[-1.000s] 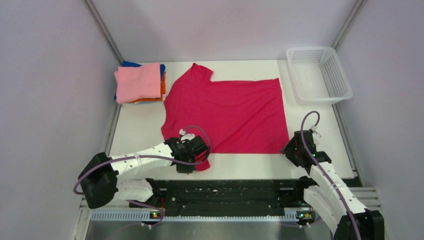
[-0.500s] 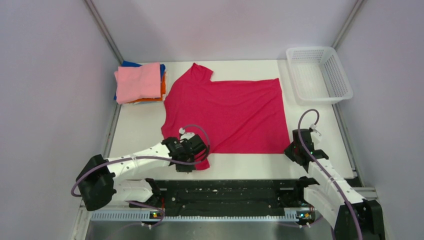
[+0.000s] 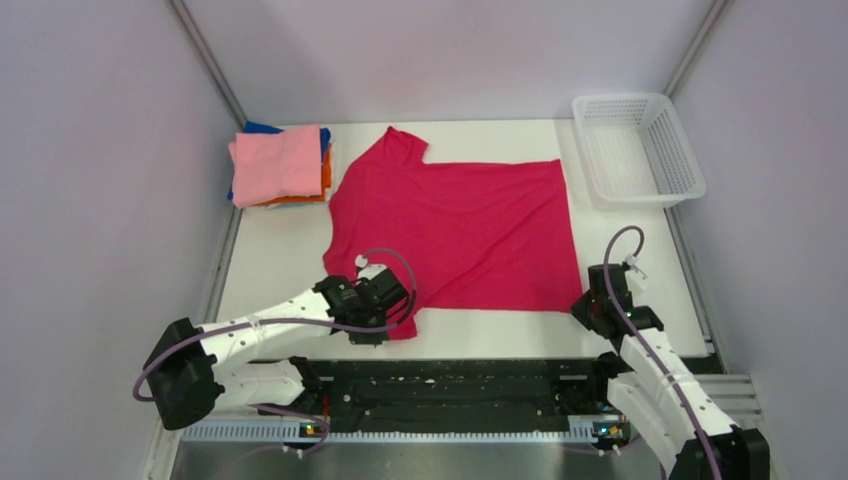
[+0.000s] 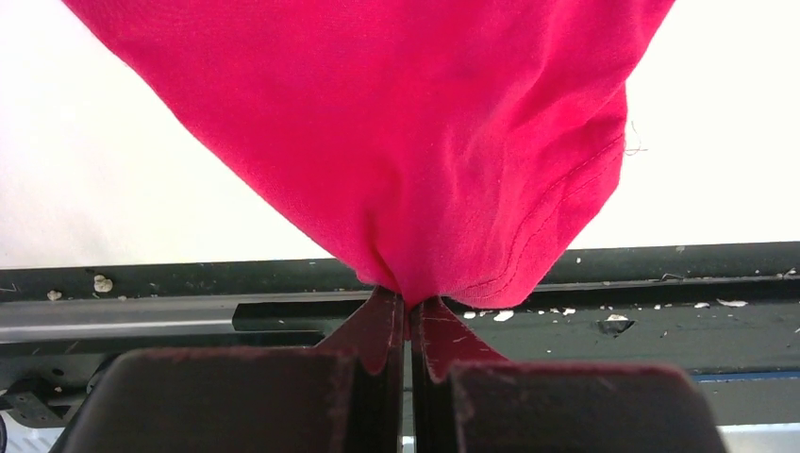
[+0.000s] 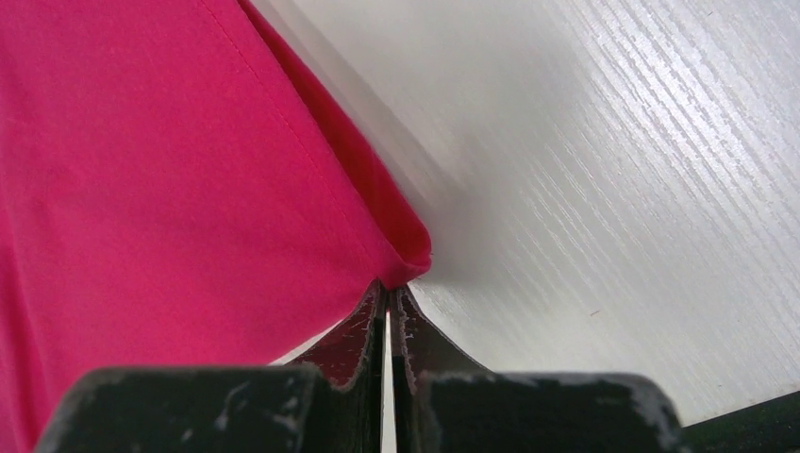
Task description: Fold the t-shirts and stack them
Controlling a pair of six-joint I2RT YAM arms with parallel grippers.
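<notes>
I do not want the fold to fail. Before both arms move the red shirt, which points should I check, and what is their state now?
1. Left gripper shut on the red shirt at its near sleeve: ok.
2. Right gripper shut on the shirt's near hem corner: ok.
3. Shirt spread out on the table, slight wrinkles only: ok.
4. Folded stack lies off the shirt: cannot tell, their edges are very close.
5. Basket apart from the shirt: ok.
6. How deep the cloth sits in each grip: cannot tell.
</notes>
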